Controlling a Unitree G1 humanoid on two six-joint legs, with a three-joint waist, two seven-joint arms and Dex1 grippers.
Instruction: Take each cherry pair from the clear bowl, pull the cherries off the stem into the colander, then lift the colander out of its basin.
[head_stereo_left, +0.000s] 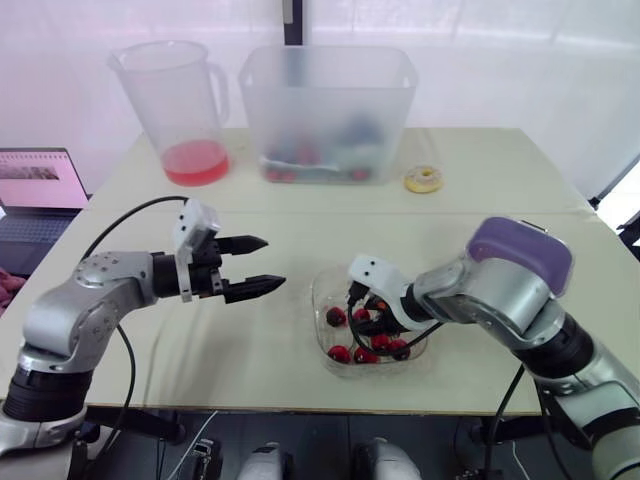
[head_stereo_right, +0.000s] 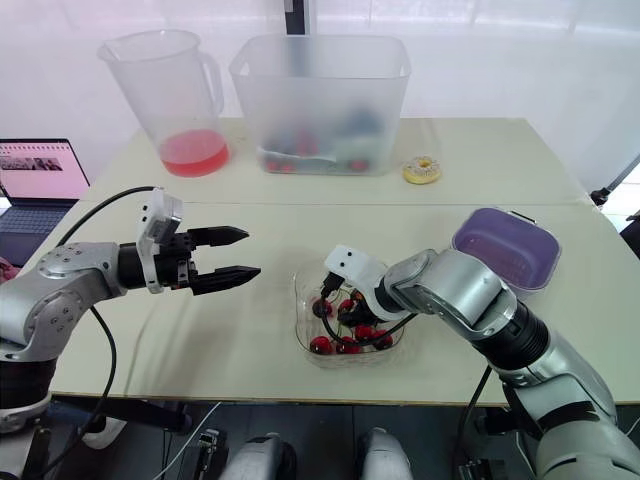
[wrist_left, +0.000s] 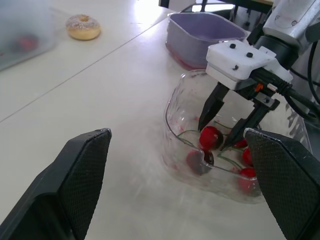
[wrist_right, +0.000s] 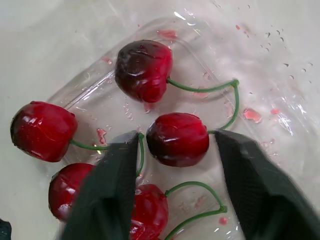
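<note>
A clear bowl (head_stereo_left: 335, 345) near the table's front edge holds several red cherries joined in pairs by green stems. My right gripper (head_stereo_left: 362, 305) reaches down into it and is closing, its fingers (wrist_right: 112, 195) standing on either side of one cherry (wrist_right: 177, 139). A darker cherry (wrist_right: 144, 70) shares that stem. My left gripper (head_stereo_left: 270, 263) hovers open and empty above the table, left of the bowl and pointing toward it. At the back stands a translucent basin (head_stereo_left: 328, 110) with dim dark and red shapes inside; the colander is not clearly made out.
A pitcher (head_stereo_left: 180, 105) with red liquid stands at the back left, beside the basin. A doughnut (head_stereo_left: 424, 179) lies right of the basin. An open purple container (head_stereo_right: 505, 248) sits right of the bowl. A laptop (head_stereo_left: 35, 190) is off the table's left side.
</note>
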